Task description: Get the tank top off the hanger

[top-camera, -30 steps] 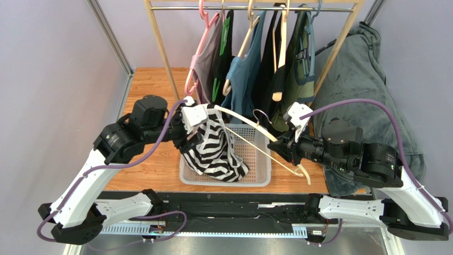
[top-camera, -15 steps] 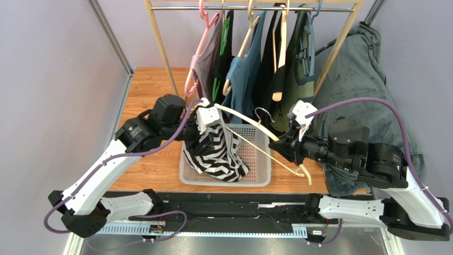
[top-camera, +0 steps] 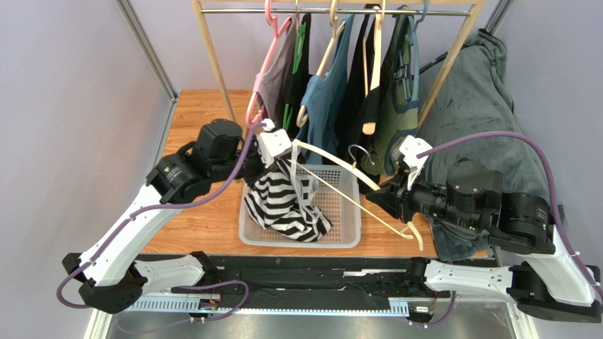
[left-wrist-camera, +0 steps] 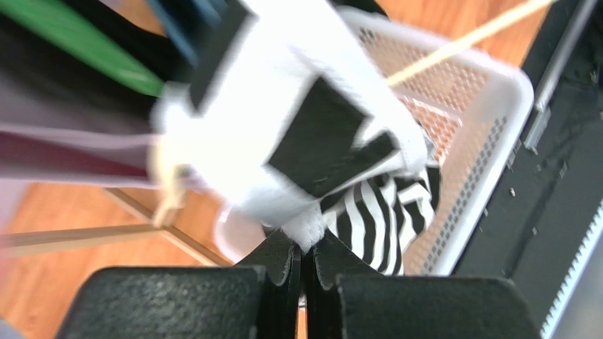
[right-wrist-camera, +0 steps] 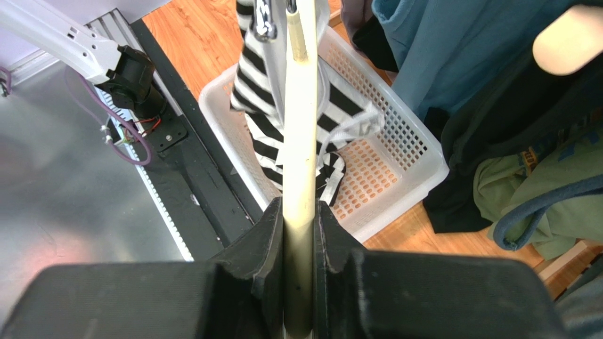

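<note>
The striped tank top (top-camera: 286, 205) hangs from the left gripper (left-wrist-camera: 304, 248), whose jaws are pinched shut on its white edge, with its lower folds pooled in the basket (top-camera: 347, 212). At 3 o'clock the right gripper (right-wrist-camera: 299, 212) clamps the cream hanger (right-wrist-camera: 300, 120), its arm reaching in from 4 o'clock.

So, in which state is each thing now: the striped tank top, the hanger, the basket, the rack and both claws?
tank top, hanging down, lower part in the basket.
hanger, off the rack, tilted above the basket.
basket, upright on the table.
rack, carrying other clothes on hangers.
left claw, shut on the tank top's upper edge.
right claw, shut on the hanger.
</note>
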Robot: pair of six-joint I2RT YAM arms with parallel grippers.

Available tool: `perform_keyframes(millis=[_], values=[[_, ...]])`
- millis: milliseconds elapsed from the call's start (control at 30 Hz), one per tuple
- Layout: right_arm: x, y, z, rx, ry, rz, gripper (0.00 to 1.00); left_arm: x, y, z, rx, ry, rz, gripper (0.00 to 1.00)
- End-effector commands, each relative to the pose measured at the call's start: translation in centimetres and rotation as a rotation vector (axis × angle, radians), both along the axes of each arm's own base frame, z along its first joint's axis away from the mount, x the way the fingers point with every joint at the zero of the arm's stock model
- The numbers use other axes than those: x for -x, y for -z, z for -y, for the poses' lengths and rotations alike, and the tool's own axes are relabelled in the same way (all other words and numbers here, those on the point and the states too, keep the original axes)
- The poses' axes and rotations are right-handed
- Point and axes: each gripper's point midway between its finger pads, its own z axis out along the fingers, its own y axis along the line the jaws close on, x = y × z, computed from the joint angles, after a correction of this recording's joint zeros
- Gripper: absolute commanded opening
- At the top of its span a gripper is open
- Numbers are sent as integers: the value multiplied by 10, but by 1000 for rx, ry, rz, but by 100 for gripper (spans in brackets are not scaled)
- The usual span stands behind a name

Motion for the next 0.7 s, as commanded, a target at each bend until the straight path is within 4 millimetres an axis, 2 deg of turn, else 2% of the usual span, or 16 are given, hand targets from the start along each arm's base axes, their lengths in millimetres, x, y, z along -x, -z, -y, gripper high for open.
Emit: perform_keyframes(millis=[0, 133, 267, 367, 533, 567, 667], values=[[7, -11, 12, -75, 21, -19, 0, -5, -58, -17, 80, -65, 163, 0], [16, -2, 27, -54, 43, -78, 0, -31, -75, -38, 54, -216, 270, 0], [28, 13, 46, -18, 60, -154, 0, -32, -82, -39, 62, -218, 284, 0], [34, 15, 60, -27, 73, -169, 0, -30, -83, -35, 65, -199, 274, 0], [41, -12, 86, -120, 81, -111, 0, -10, -61, -7, 93, -48, 143, 0], [44, -23, 93, -153, 73, -84, 0, -9, -58, -2, 93, -28, 124, 0], [48, -39, 110, -197, 84, -49, 0, -20, -61, 0, 110, -86, 122, 0]])
